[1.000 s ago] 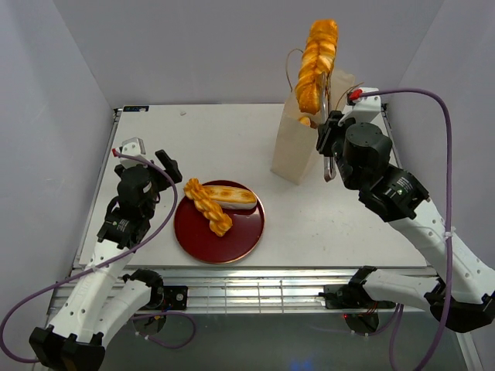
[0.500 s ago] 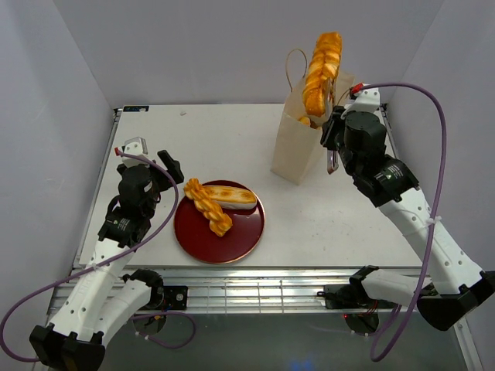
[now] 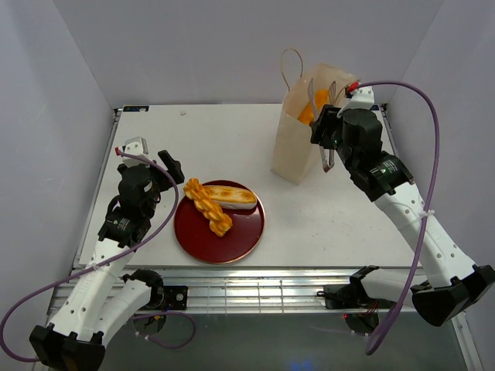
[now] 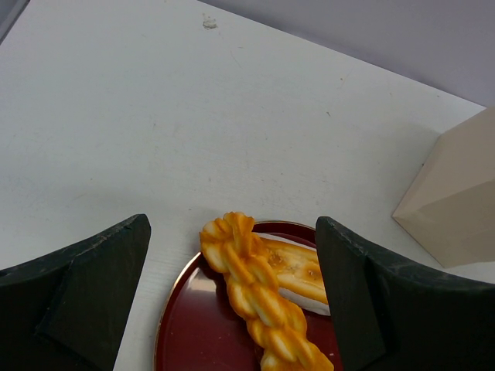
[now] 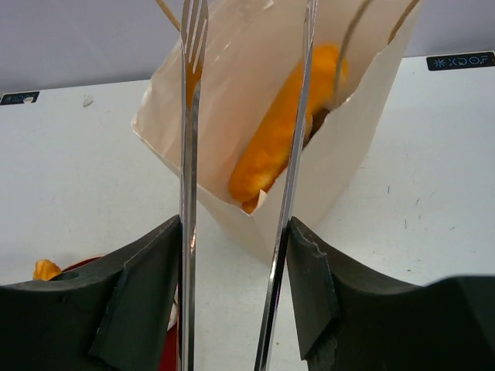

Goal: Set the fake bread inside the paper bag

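- Step in hand: release — right gripper (image 5: 234, 263) clasps the metal tongs (image 5: 188, 154), arms apart over the paper bag (image 3: 292, 147); one braided loaf (image 5: 271, 147) lies inside.
- Left gripper (image 4: 232, 232): spread, empty, beside the plate (image 3: 240, 239).
- Next: return for the plate's bread — twisted loaf (image 3: 207, 205), pale roll (image 3: 232, 195).

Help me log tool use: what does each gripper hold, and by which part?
Right gripper holds the tongs across both arms, toward their hinged end. Left gripper holds nothing.
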Available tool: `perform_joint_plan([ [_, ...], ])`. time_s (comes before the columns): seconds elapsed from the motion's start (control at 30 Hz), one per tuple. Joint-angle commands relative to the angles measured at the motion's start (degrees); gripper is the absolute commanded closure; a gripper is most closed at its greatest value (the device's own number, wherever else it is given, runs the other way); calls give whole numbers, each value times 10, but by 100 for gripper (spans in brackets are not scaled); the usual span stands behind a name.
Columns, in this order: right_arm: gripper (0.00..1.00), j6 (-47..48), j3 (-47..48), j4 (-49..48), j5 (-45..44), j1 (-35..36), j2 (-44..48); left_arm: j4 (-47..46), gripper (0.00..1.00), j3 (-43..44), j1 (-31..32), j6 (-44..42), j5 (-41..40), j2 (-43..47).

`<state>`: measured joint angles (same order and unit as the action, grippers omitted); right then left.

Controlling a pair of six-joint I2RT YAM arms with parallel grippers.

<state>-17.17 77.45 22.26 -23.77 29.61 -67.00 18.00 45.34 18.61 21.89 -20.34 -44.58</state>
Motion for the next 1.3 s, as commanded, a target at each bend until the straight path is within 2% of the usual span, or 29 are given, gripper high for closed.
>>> perform_joint_plan([
  [0.0,40,-1,10,-42,11,-5,12,1,2,2,3,-2,12,-1],
  [0.17,42,6,16,-41,15,-10,27,2,2,3,3,-3,17,-6],
  [0.43,44,59,44,-26,136,-10,38,2,2,3,3,-4,21,-12],
  [0.57,46,87,32,-37,209,-9,52,2,2,3,3,-4,20,-16],
  [0.6,46,106,28,-42,266,-9,55,2,2,2,4,-4,20,-17],
  [0.7,46,124,19,-48,352,-8,59,2,2,3,3,-8,14,-21],
  [0.8,46,130,9,-42,395,-3,58,3,2,3,3,-9,5,-21],
  [1.07,46,142,-52,-48,458,26,71,5,2,4,3,-10,-23,-13],
  [1.27,45,158,-97,-25,458,74,60,6,2,3,3,-9,-30,-10],
])
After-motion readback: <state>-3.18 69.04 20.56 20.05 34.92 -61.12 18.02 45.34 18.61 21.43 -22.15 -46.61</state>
